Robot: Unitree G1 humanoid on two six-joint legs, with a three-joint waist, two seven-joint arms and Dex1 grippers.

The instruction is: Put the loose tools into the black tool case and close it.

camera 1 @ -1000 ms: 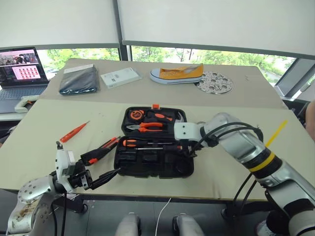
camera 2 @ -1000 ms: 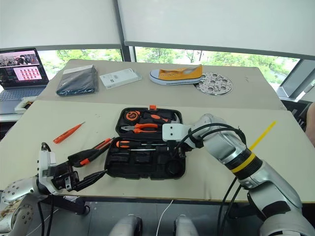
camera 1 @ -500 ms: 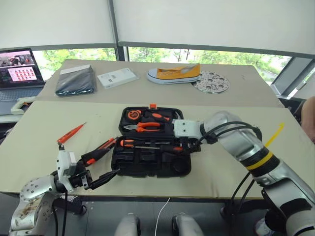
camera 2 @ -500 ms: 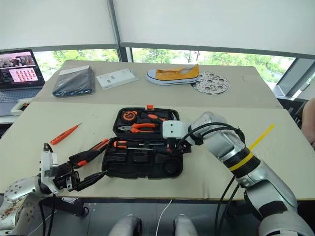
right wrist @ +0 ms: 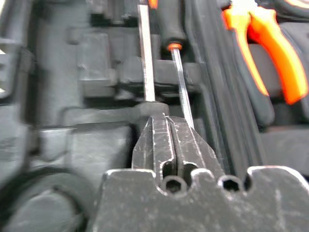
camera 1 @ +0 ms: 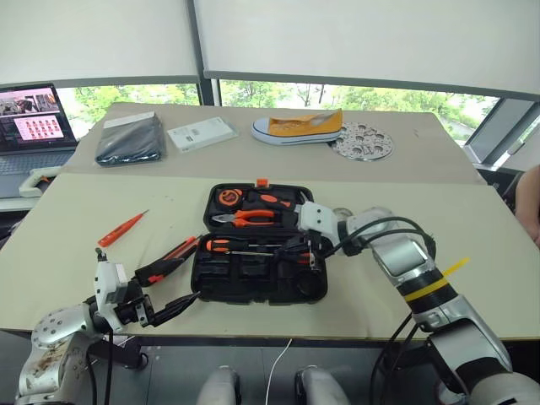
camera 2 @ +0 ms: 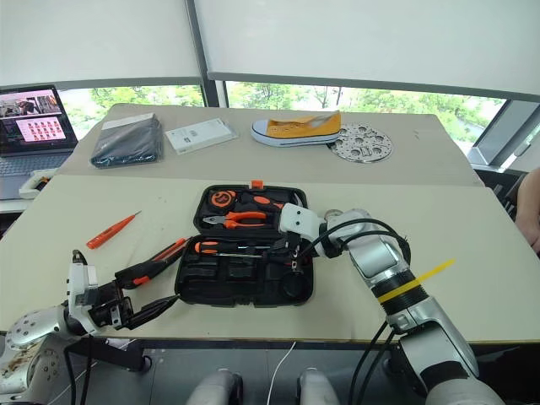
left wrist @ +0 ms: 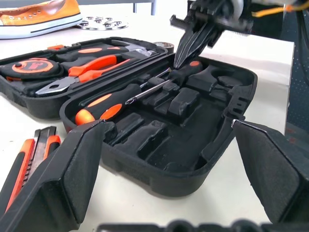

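Since a second ago the right gripper (camera 1: 310, 251) has swung in lower over the open black tool case (camera 1: 253, 287), its white wrist block now sitting closer to the case's middle; its two black fingers are pressed flat together with nothing between them, tips down on the handle collar of one of the two screwdrivers (right wrist: 145, 53) lying in the front half. Left gripper (camera 1: 173, 291) hangs just off the case's front-left corner, at the table edge, fingers spread as wide as they go, empty.

Case: hard black plastic clamshell, rounded-rectangular, lying open and flat near the middle of the near table (camera 1: 76, 278). Small orange latch (camera 1: 266, 181) at the far rim. Inside, matte moulded slots with blocky ridges. Far half holds orange-handled pliers (camera 1: 249, 218), a round orange-and-black tape measure (camera 1: 230, 198) and another orange-handled tool whose kind I cannot tell. Front half holds the black-and-orange screwdrivers side by side, thin bright steel shafts, rubbery grips; the remaining slots are bare.

Loose tools on the pale beige table top:
- orange-and-black utility knife (camera 1: 169, 261), flat and slim, lying slantwise just left of the case
- slim all-orange screwdriver (camera 1: 122, 228), well left of the case, apart from the knife

Far table (camera 1: 422, 160): yellow canvas shoe with white sole (camera 1: 297, 127), perforated metal disc (camera 1: 364, 141), white flat box (camera 1: 201, 134), dark grey pouch (camera 1: 129, 139). Laptop (camera 1: 29, 126), screen lit, at the far left.
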